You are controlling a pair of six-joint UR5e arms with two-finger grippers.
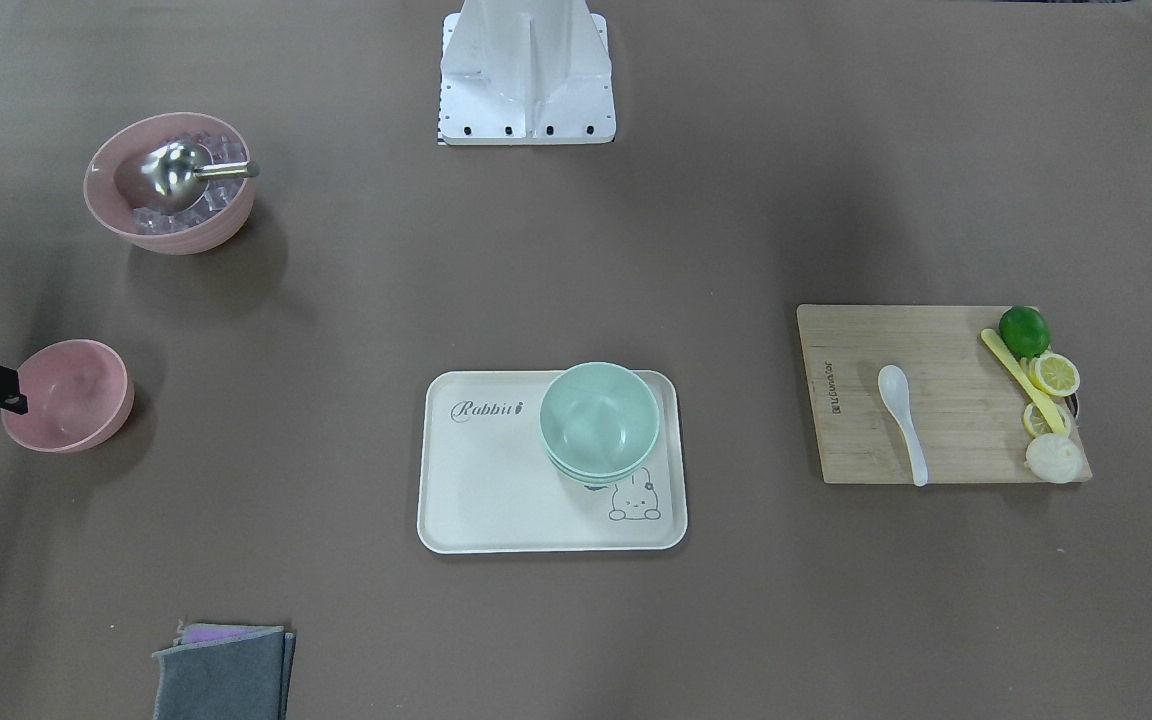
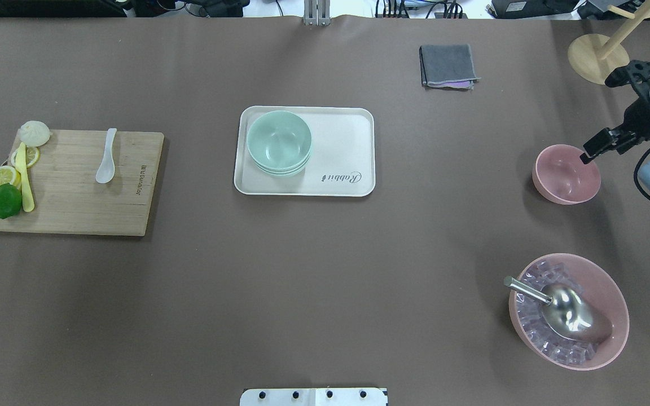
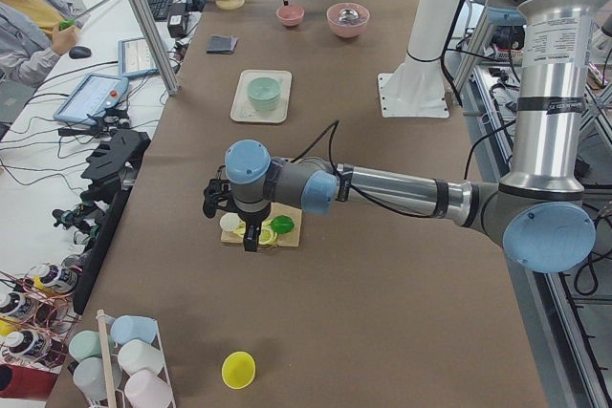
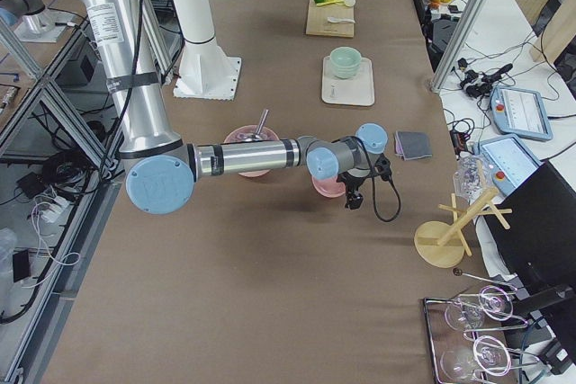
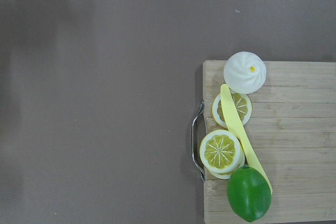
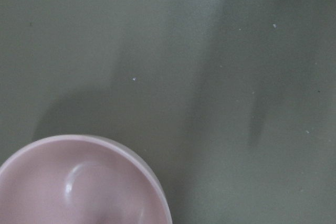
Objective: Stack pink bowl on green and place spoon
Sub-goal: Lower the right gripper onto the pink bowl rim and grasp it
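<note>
Now, right gripper (image 2: 587,157) at the empty small pink bowl's (image 2: 565,179) rim, its grip and the left gripper's unreadable; green bowls (image 2: 278,141) nested on the tray (image 2: 342,141), one white spoon (image 2: 106,164) on the cutting board (image 2: 71,192), large pink bowl (image 2: 608,292) holding ice cubes (image 2: 534,328) and one scoop (image 2: 570,313).

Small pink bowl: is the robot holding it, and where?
Cannot tell: the right gripper is at the bowl's rim, but whether it grips isn't visible.

Pink bowl (image 2: 566,173) upright, green bowls (image 2: 279,141) (perhaps three, nested) on tray (image 2: 347,141), spoon (image 2: 106,164) on board (image 2: 71,197)
</note>
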